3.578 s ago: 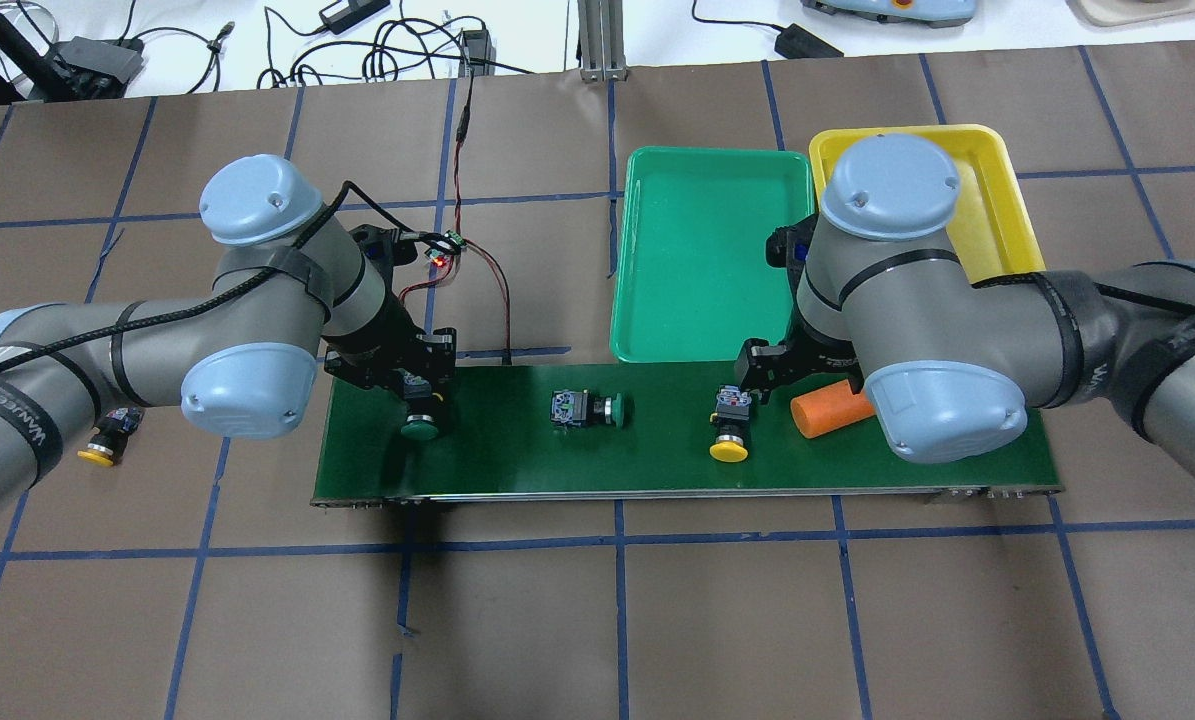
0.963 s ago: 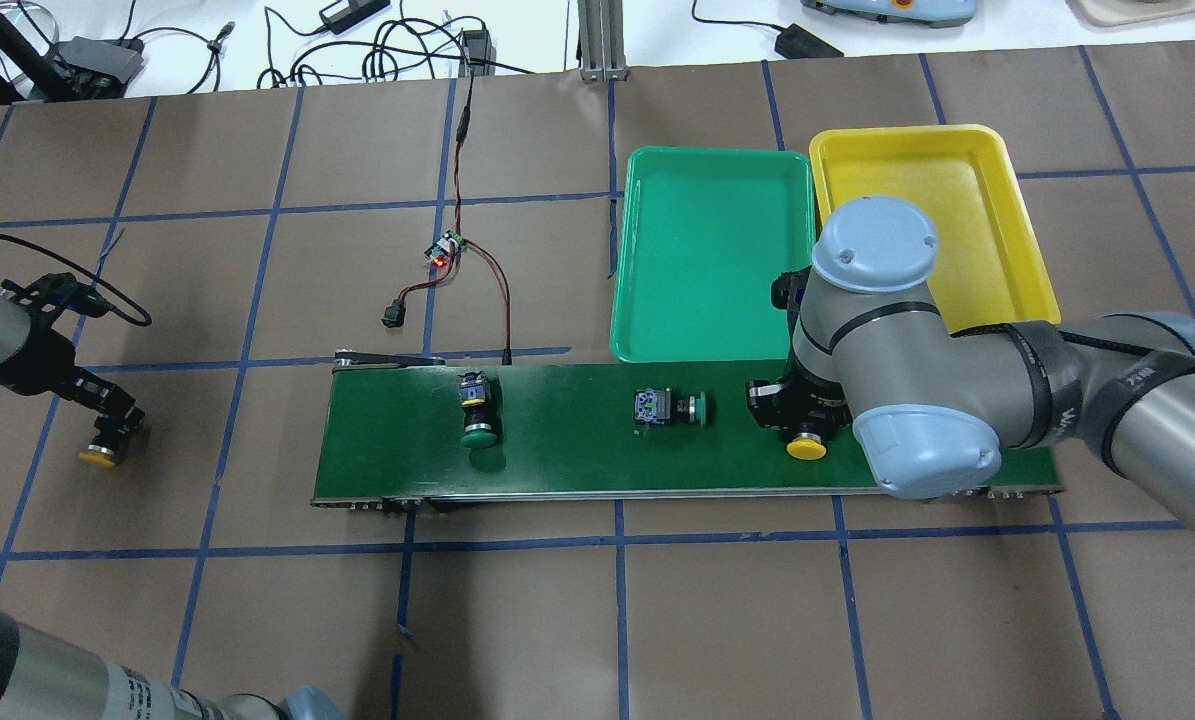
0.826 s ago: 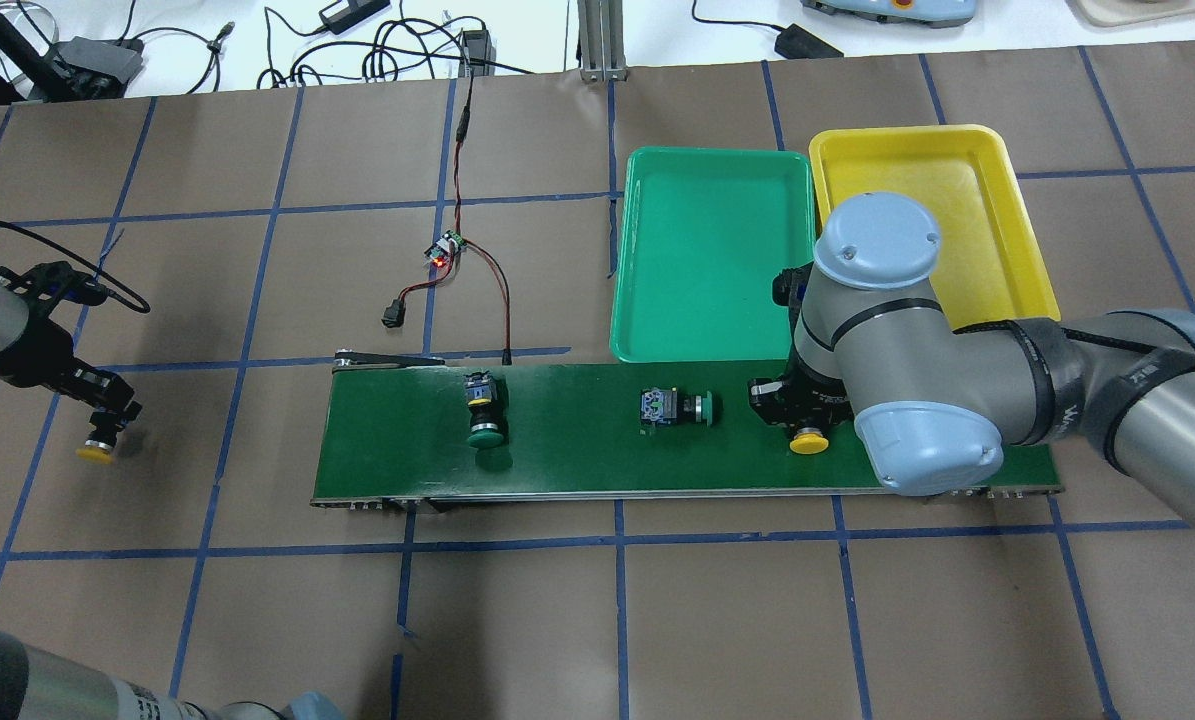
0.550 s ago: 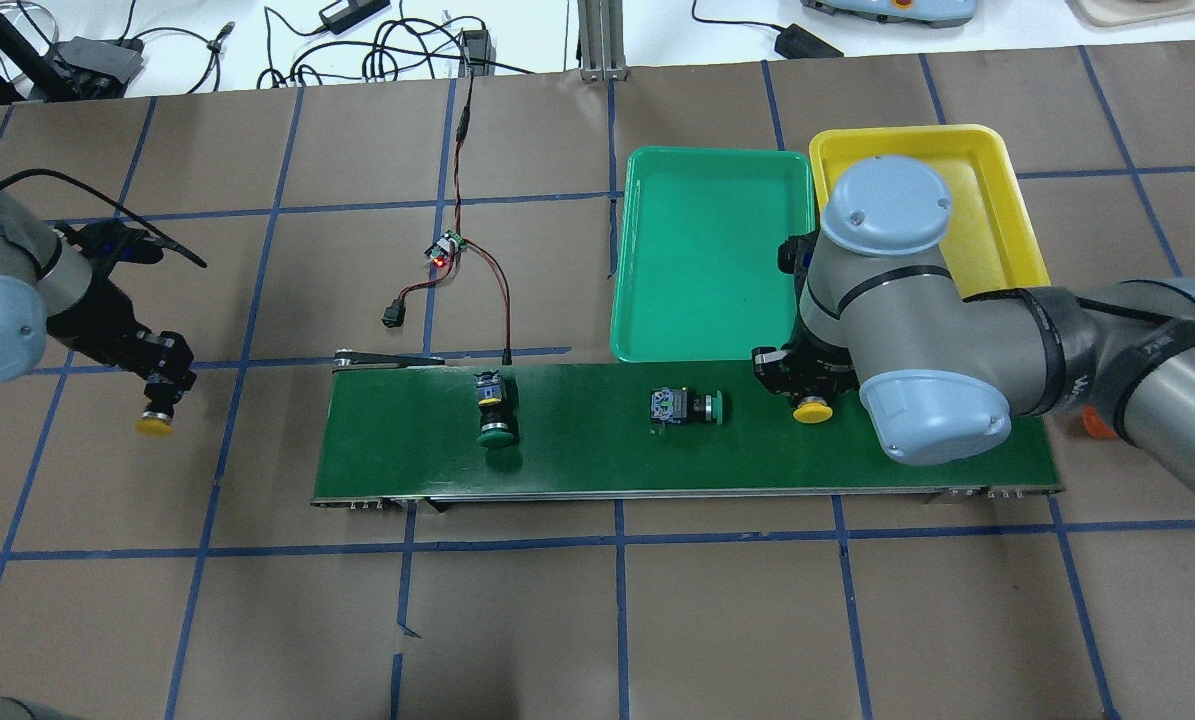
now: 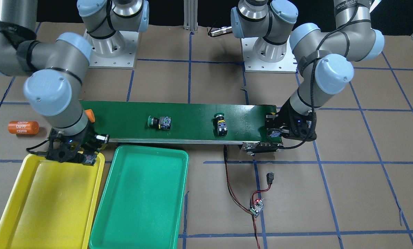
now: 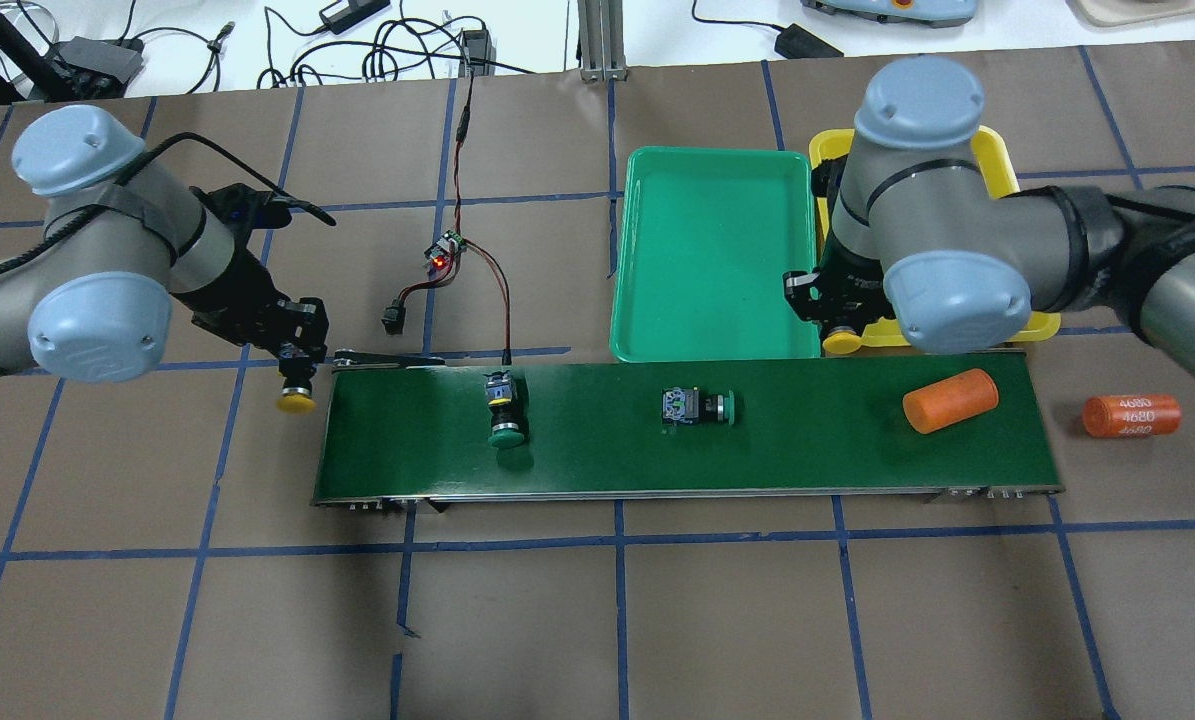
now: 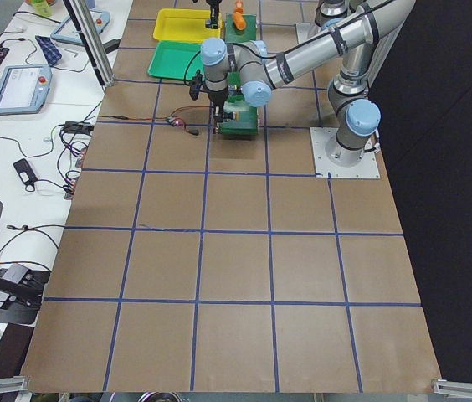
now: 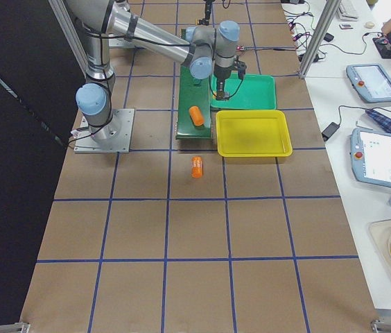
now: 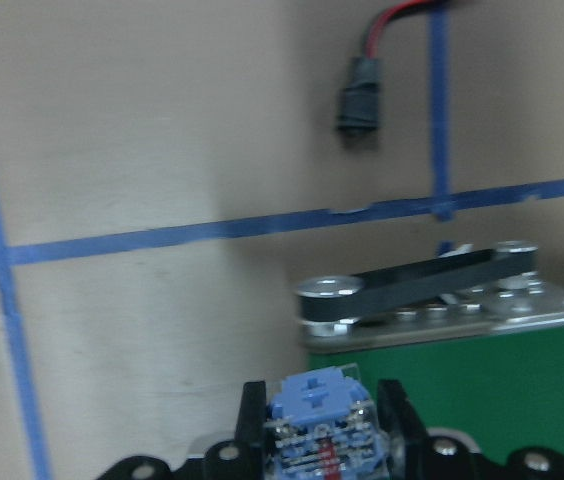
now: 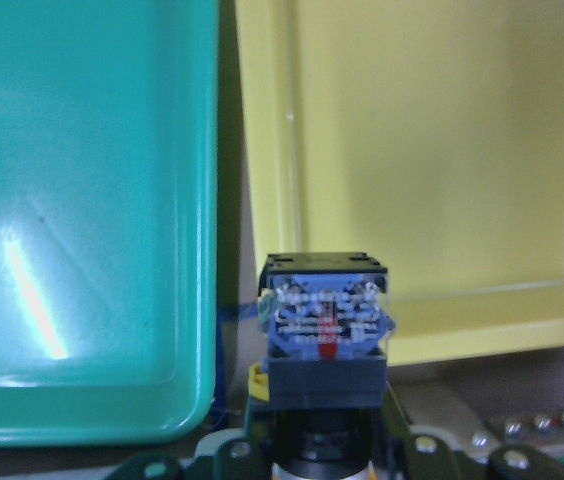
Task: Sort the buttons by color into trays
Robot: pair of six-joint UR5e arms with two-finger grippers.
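Note:
My left gripper (image 6: 297, 378) is shut on a yellow button (image 6: 297, 402), cap down, just off the left end of the belt; its contact block shows in the left wrist view (image 9: 322, 430). My right gripper (image 6: 841, 322) is shut on the other yellow button (image 6: 842, 341), held over the near left corner of the yellow tray (image 6: 999, 165), next to the green tray (image 6: 712, 255); the right wrist view shows this button (image 10: 324, 330). Two green buttons (image 6: 505, 412) (image 6: 697, 407) lie on the belt.
The dark-green conveyor belt (image 6: 807, 455) runs across in front of the trays. One orange cylinder (image 6: 949, 400) lies on its right part. Another, marked 4680 (image 6: 1132, 415), lies on the table past its right end. A wired circuit board (image 6: 444, 255) lies behind the belt's left end.
My left gripper carried its yellow button from the far left to the belt's left end. My right gripper lifted its yellow button off the belt to the yellow tray's corner. The green buttons drifted right.

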